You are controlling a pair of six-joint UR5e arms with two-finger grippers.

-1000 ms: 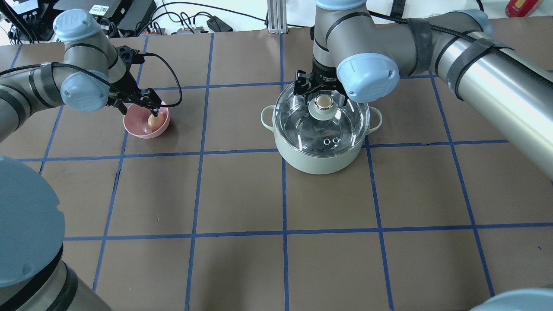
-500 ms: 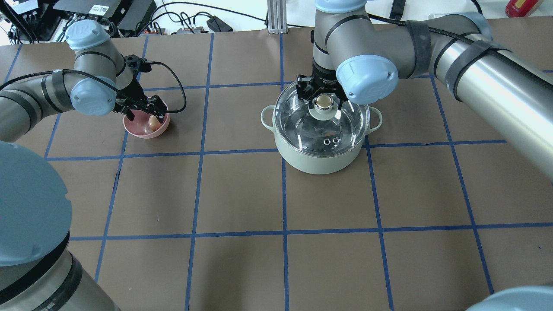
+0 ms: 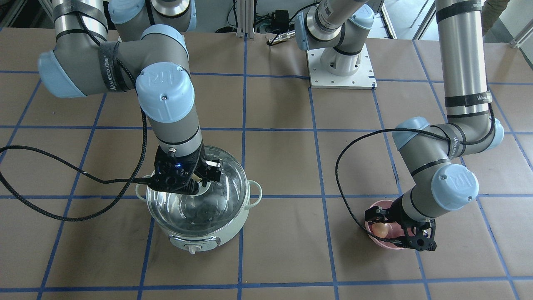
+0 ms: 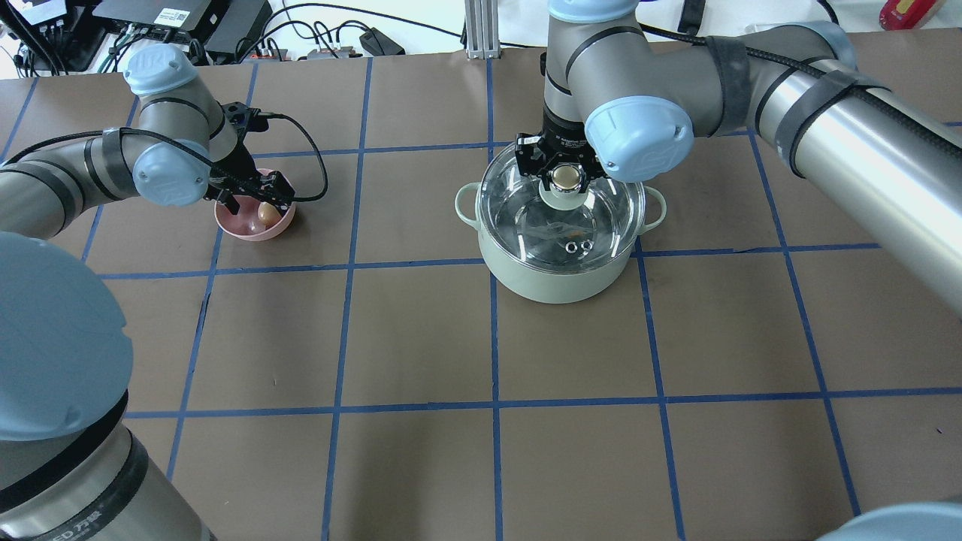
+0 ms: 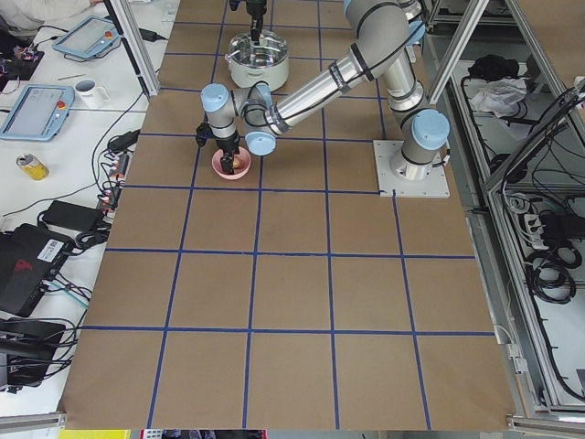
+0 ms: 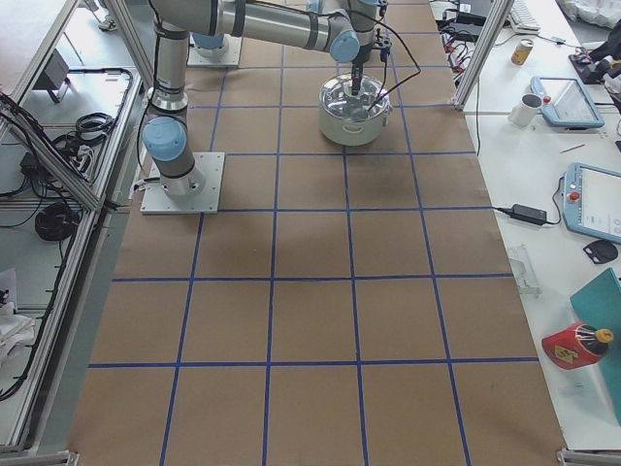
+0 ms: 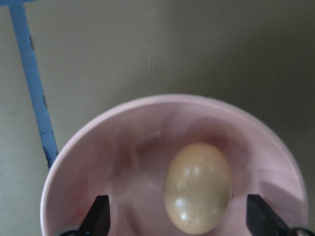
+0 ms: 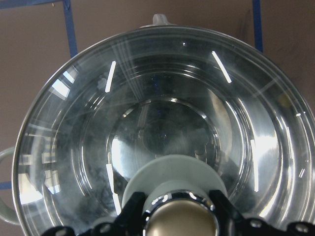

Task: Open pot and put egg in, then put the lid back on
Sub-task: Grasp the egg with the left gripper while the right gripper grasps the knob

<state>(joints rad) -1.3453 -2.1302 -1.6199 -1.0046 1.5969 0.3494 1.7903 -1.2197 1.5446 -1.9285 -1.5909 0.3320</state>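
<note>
Lifting the lid (image 4: pixel 526 207) off the pot (image 4: pixel 556 284) is judged to be the step in hand. The lid is seen seated on the pot's rim. Its knob (image 4: pixel 565 179) is flanked by the right jaws, which appear clenched on it in the right wrist view, pressed to each side just below the beige cap. The egg (image 7: pixel 198 187) is found lying in a pink bowl (image 7: pixel 69 167) on the tabletop (image 4: pixel 421 330), well apart from the pot. The left jaws are held released, one on each side of the egg without touching it.

For a clean lift, the knob should be raised straight up until the glass is clear of the rim, so that the pot is not dragged along. The grip is best centred under the cap, since a domed glass lid hung off-centre is likely to tilt. The egg should be closed on gently across its narrow middle, as it may roll in the curved bowl or crack.
</note>
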